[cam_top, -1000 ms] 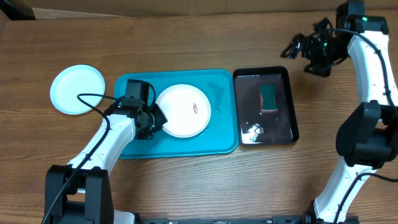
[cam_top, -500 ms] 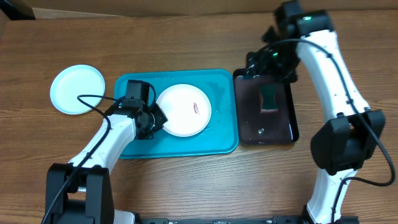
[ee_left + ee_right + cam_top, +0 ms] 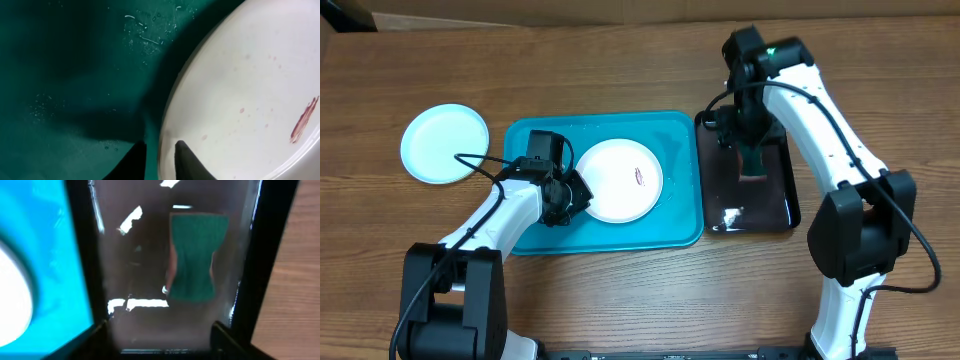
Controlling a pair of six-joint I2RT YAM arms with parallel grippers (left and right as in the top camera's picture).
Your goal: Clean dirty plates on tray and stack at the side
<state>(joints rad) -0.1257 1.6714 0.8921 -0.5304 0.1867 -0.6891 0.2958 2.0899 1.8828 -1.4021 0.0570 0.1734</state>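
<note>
Fingers (image 3: 136, 159) of the left hand (image 3: 159, 145) straddle the near rim of the white plate (image 3: 250, 85), one on the outside and one on the inside, loosening off the edge. A thin brown-red smear (image 3: 302, 120) marks the plate's face toward its far side, with a few faint specks around it. Water droplets (image 3: 142, 37) lie scattered on the floor of the turquoise tray (image 3: 70, 75) beside the plate.

From overhead, the white plate (image 3: 618, 180) sits inside the turquoise tray (image 3: 620, 232), about central and a little toward its right half, with the left hand (image 3: 576, 194) at the plate's left edge. A light-blue-rimmed plate (image 3: 444, 144) rests on the wooden worktop (image 3: 620, 60), left of the tray and apart from it. No third plate shows in any view.

A glossy black tray (image 3: 782, 205) lies just to the right of the turquoise one, their long sides almost touching. A green sponge (image 3: 752, 160) lies in its upper half on a wet, reflective floor. The right hand (image 3: 736, 133) hangs over the top of the black tray. Its wrist view shows the hand (image 3: 160, 327) released, fingers (image 3: 97, 332) spread wide, and the green sponge (image 3: 196, 255) lying ahead of them, not touched.
</note>
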